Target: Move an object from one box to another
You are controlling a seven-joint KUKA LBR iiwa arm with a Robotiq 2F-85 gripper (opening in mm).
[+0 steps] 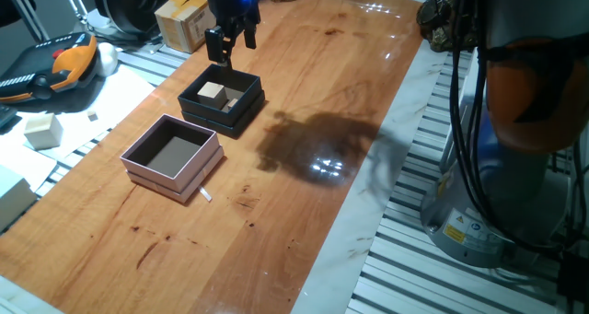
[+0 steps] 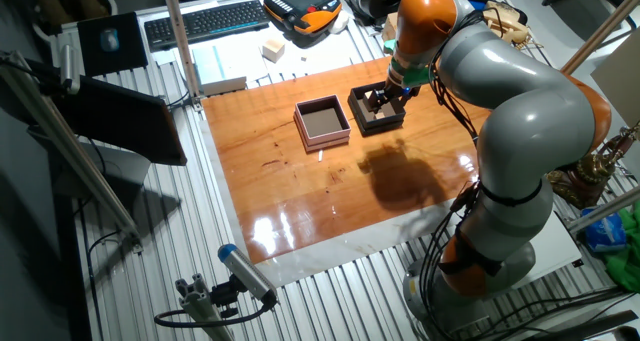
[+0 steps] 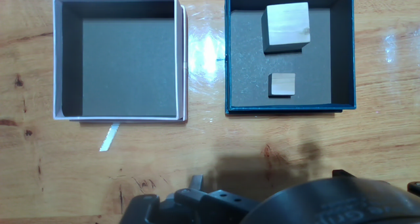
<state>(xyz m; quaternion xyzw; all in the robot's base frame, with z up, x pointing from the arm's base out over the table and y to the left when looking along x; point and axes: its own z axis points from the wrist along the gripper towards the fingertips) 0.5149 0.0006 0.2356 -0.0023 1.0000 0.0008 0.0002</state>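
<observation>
Hand view: two wooden cubes, a large cube (image 3: 287, 25) and a small cube (image 3: 281, 85), lie in the black box (image 3: 289, 110) near the desk's far edge, beside the empty pink box (image 3: 116, 115). The end effector (image 1: 230, 43) hovers above, fingers apart, empty. Descending off-centre could clip the box wall or nudge both cubes.

Showing no readable text anywhere; yellow sticker on robot base (image 1: 456, 231) carrying print too small to be making out.
</observation>
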